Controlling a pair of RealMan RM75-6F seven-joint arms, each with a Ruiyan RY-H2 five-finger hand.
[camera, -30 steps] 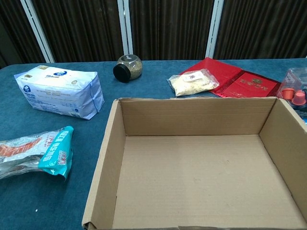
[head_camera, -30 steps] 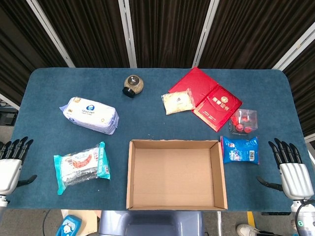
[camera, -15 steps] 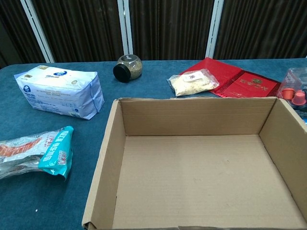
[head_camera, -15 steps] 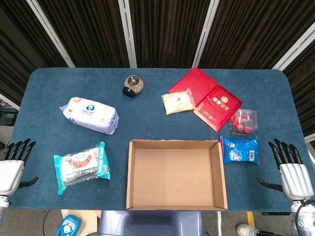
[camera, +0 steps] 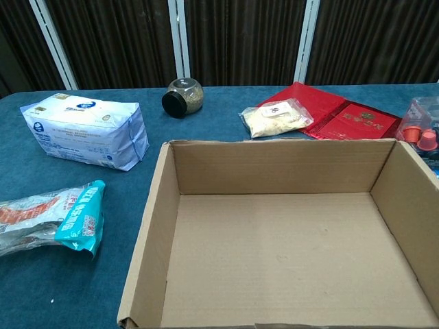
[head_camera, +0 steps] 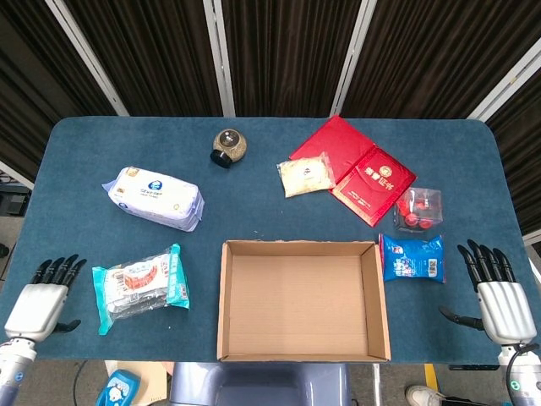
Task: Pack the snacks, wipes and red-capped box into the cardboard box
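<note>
Both hands at the near edge of the blue surface (head_camera: pixel 76 169), fingers apart, holding nothing: left hand (head_camera: pixel 40 300) moving toward the teal snack bag at the near-left corner, right hand (head_camera: pixel 497 296) idle at the near-right. Cardboard box (head_camera: pixel 303 300) sits open-topped at near centre, nothing in it from my views. Teal snack bag (head_camera: pixel 139 288) lies left of the box, just beside my left hand. White wipes pack (head_camera: pixel 155 197) further back on the left. Blue snack packet (head_camera: pixel 412 258) just right of the box; clear red-capped box (head_camera: pixel 420 209) just behind it. Pale snack pouch (head_camera: pixel 306 175) overlaps the red folder (head_camera: pixel 355 169). Small jar (head_camera: pixel 228 146) lies tipped near the far edge.
</note>
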